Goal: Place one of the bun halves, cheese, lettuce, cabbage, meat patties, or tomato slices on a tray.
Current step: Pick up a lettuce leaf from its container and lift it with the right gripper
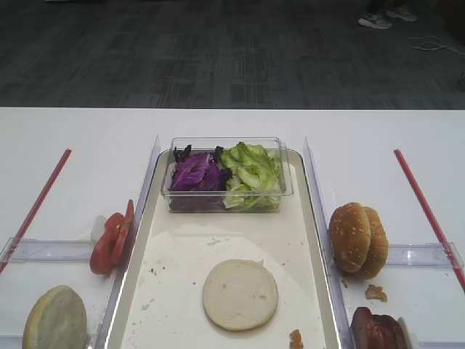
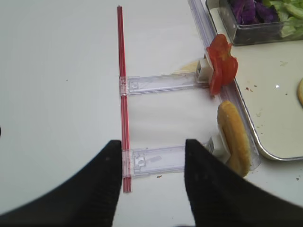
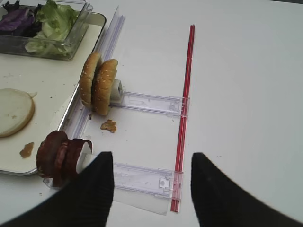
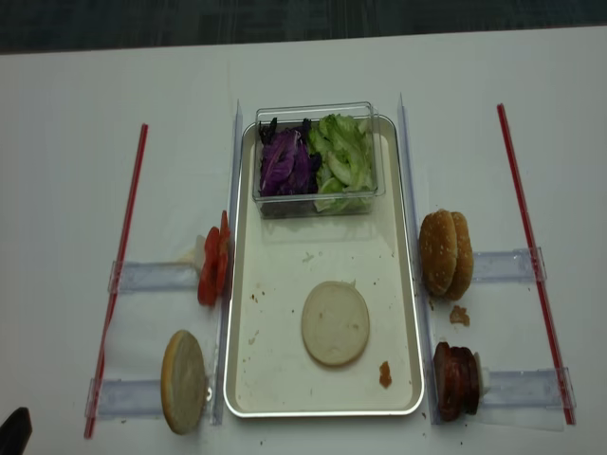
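Right gripper [image 3: 150,189] open and empty, above bare table; meat patties [image 3: 59,158] standing on edge just left of its left finger, outside the tray [image 3: 71,106]. Left gripper [image 2: 150,182] likewise open, farther off.

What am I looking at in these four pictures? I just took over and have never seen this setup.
It is a two-armed robot at a white table. Two pictures look down from above; the other two come from cameras on each wrist, where the black shapes at the bottom are the fingers.

In the middle lies a metal tray. On it sit one pale bun half and a clear tub of purple cabbage and lettuce.

Standing in clear holders beside the tray: tomato slices and another bun on the left, sesame buns and meat patties on the right.

The left gripper and the right gripper are both open and hold nothing.
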Robot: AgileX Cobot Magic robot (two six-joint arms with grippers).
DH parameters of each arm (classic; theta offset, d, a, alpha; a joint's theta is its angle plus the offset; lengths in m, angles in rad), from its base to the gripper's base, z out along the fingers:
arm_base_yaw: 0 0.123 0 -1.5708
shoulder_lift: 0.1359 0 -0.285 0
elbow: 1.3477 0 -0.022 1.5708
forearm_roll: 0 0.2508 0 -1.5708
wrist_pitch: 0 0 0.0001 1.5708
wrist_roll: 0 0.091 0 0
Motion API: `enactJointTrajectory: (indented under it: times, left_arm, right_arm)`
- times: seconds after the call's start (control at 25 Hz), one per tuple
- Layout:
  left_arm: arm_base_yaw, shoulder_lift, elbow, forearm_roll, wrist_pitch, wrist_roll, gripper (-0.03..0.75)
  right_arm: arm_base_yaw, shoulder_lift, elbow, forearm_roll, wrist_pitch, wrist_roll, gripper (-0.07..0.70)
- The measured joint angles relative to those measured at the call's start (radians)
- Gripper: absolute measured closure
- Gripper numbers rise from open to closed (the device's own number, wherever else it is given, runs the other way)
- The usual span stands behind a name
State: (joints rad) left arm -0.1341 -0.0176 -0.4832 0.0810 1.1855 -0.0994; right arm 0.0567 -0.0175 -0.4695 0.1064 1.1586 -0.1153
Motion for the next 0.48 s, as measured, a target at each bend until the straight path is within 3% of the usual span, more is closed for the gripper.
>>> enactJointTrajectory:
  times: [0.48]
  left_arm:
    - [0.000, 0.000, 0.000, 0.000, 0.000, 0.000, 0.419]
  right_arm:
    - [0.000, 0.043, -0.004, -0.001, 0.000, 0.008, 0.238]
